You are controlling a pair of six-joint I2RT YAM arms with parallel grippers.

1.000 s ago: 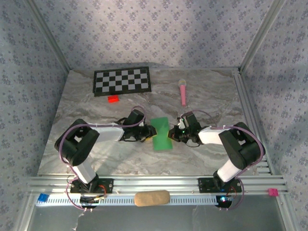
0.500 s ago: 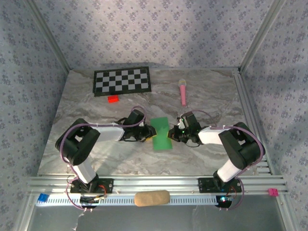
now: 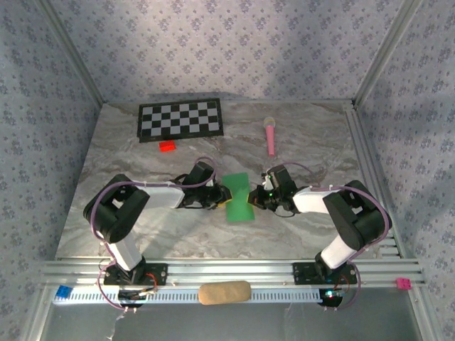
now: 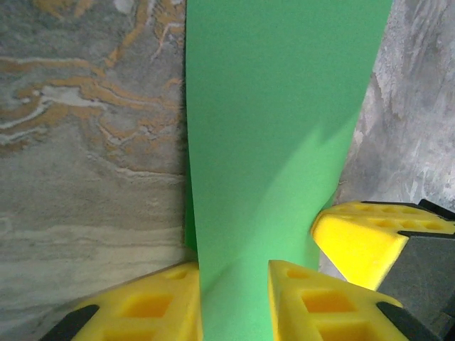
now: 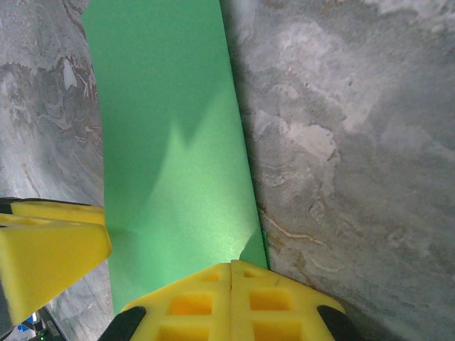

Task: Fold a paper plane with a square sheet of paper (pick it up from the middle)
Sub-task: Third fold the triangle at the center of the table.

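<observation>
Folding is under way: the paper lies as a narrow green oblong on the counter, directly between the two sets of jaws.

Left jaws stand parted, with one end of the paper rising between them. No pinch is made yet. Right jaws are clenched tip to tip at the paper's opposite edge. Whether they nip the sheet or merely press on it cannot be told.

Judged step: setting a lengthwise fold, well short of a finished dart. The next move likely calls for the left jaws to take a firm hold of the raised paper while the right jaws steady the sheet. Edges should stay aligned so that the crease runs straight.

The counter is grey, marbled, flat and smooth. Beyond the left jaws lie a checkerboard and a red block; beyond the right jaws lies a pink toy. Patterned wallpaper encloses the cell.
</observation>
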